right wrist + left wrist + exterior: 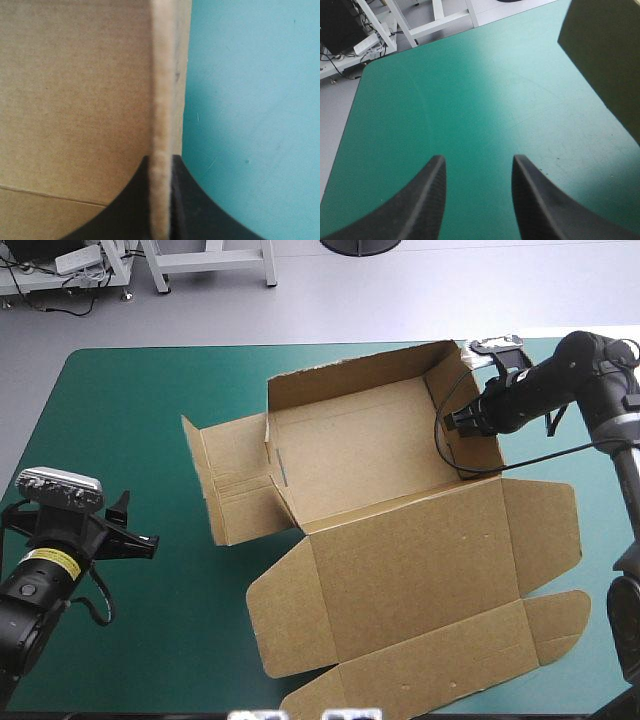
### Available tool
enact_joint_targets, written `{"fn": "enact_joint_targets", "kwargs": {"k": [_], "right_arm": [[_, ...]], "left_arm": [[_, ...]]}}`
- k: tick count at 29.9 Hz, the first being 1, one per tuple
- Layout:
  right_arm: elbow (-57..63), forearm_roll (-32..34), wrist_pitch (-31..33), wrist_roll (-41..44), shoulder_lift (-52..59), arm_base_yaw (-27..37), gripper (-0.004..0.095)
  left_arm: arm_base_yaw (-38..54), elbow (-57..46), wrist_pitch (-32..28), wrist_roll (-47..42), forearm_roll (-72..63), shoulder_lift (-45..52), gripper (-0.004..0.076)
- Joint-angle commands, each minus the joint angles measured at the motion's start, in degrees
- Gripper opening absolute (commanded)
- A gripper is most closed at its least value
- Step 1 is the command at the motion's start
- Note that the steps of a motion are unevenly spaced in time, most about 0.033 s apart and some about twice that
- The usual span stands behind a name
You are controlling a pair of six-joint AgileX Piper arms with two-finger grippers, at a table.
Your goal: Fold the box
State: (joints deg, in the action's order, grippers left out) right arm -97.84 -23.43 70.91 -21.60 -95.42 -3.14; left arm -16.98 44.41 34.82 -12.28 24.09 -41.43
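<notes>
High view: the brown box [380, 470] lay on the teal-green tabletop [120, 420] as a half-formed tray. Its far wall [350, 375] and right wall [484, 452] stood upright, its left flaps [235, 482] splayed outward, and its lid [410, 575] lay flat on the near side.

The right gripper [466, 422] reached over the right wall. In the right wrist view its black fingers [130, 205] were all but closed on that wall. The pale cut edge [162, 100] of the board rose between them, with the tray floor on one side and bare cover on the other.

The left gripper [136, 530] hovered well apart from the box. Its fingers [422, 200] were spread open, with only bare cover between and ahead of them and a corner of the box off to one side.

Risks, as judged from the room:
- The only hold was a pinch on one thin edge, so a twist or hard pull could crease the board off its score line or let the wall slip free and fall outward.
- Nothing pressed on the tray floor, so a sideways drag from the closed fingers would probably slide or tip the whole light sheet rather than fold it.
- The left flaps were not tucked, so the far wall might spring back down.
</notes>
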Motion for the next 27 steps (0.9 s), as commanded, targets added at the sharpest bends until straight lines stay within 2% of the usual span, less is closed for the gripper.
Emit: {"fn": "enact_joint_targets", "kwargs": {"k": [1, 8, 11, 13, 15, 20, 22, 27], "right_arm": [[-1.9, -4.1, 0.8, -1.1, 5.2, 1.1, -0.0025], [-1.9, -4.8, 0.8, -1.4, 8.5, 1.1, -0.0025], [-1.9, -4.8, 0.8, -1.4, 9.2, 1.1, -0.0025], [-1.9, -5.5, 0.8, -1.7, 9.2, 1.1, -0.0025], [-1.9, -6.1, 0.8, -1.9, 9.2, 1.1, -0.0025], [-1.9, -6.1, 0.8, -1.9, 9.2, 1.1, -0.0025], [-1.9, -6.1, 0.8, -1.9, 9.2, 1.1, -0.0025], [-1.9, -6.0, 0.8, -2.3, 9.2, 1.1, -0.0025]], "left_arm": [[-0.3, 1.7, -6.0, -2.7, 0.3, -2.6, 0.0309], [2.8, 1.7, -10.5, -3.4, -3.7, -10.8, 0.0309], [6.9, 1.7, -12.2, -0.2, -9.9, -13.5, 0.0309], [9.5, 1.7, -13.0, 6.9, -17.7, -15.0, 0.0309], [12.1, 2.1, -12.3, 17.9, -29.4, -17.1, 0.0309], [17.7, 3.1, -5.4, 48.5, -63.6, -21.9, 0.0309], [20.1, 3.5, -2.2, 56.6, -73.2, -22.6, 0.0309], [27.7, 4.8, 9.7, 66.5, -88.4, -24.8, 0.0309]]}}
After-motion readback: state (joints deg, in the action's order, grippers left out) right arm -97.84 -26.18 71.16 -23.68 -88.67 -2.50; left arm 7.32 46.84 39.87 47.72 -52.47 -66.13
